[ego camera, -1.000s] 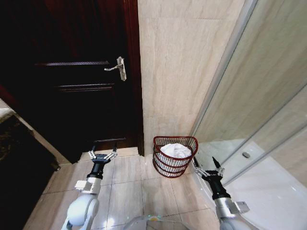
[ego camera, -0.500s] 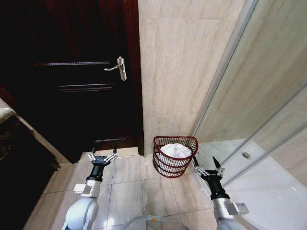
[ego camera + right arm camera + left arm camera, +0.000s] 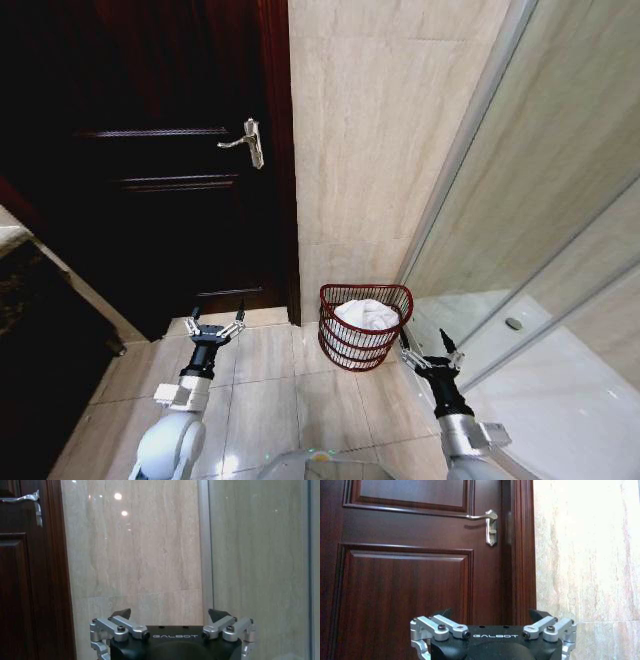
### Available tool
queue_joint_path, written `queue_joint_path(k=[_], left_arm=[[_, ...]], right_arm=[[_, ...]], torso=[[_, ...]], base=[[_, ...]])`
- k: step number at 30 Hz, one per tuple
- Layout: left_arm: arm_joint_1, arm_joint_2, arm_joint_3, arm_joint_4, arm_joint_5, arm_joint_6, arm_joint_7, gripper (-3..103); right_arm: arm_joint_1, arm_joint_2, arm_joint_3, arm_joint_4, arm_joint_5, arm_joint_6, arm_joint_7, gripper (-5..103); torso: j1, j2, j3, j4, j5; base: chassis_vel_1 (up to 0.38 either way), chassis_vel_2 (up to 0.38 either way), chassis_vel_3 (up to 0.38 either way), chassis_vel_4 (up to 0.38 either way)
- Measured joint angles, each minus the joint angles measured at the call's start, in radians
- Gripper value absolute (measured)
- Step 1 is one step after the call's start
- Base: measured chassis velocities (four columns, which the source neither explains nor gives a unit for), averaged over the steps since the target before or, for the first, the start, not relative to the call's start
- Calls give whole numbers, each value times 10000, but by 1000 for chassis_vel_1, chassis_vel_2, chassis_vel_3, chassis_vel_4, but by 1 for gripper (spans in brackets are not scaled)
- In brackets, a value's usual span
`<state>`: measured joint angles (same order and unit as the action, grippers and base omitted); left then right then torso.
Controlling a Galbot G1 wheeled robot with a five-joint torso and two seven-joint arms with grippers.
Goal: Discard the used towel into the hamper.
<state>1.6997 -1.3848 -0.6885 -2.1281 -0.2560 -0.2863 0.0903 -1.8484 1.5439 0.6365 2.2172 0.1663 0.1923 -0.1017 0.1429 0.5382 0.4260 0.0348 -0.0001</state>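
The hamper (image 3: 365, 351), a dark red wire basket, stands on the tiled floor against the beige wall. A white towel (image 3: 366, 314) lies bunched inside it, heaped up to the rim. My left gripper (image 3: 216, 323) hovers open and empty left of the hamper, in front of the dark door; in the left wrist view the left gripper (image 3: 491, 612) faces the door panel. Just right of the hamper, my right gripper (image 3: 425, 346) is open and empty; in the right wrist view the right gripper (image 3: 170, 612) faces the wall.
A dark wooden door (image 3: 160, 160) with a silver lever handle (image 3: 247, 141) fills the left. A glass shower partition (image 3: 520, 200) with a metal frame runs along the right. Beige floor tiles (image 3: 270, 390) lie open between my arms.
My right gripper has drifted slightly left, toward the hamper. The left gripper edged a little and then held still. The towel and hamper have not moved.
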Motion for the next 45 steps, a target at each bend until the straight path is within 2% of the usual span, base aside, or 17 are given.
queue_joint_path(k=[9,17,45], left_arm=[[52,-23,-1,0,38,-35,33,100],[64,-84,107,132,240,-191,38,100],[75,-86,171,313,255,-396,13,100]], right_arm=[[8,-26,-132,53,-52,38,268,100],[-57,-45,-87,41,-28,177,285,100],[-174,-82,-547,259,-558,156,615,100]], torso=[[-64,-146,-78,0,0],[-262,-651,-384,0,0],[-709,-1803,-1091,0,0]], base=[[0,0,0,0],[0,0,0,0],[0,0,0,0]])
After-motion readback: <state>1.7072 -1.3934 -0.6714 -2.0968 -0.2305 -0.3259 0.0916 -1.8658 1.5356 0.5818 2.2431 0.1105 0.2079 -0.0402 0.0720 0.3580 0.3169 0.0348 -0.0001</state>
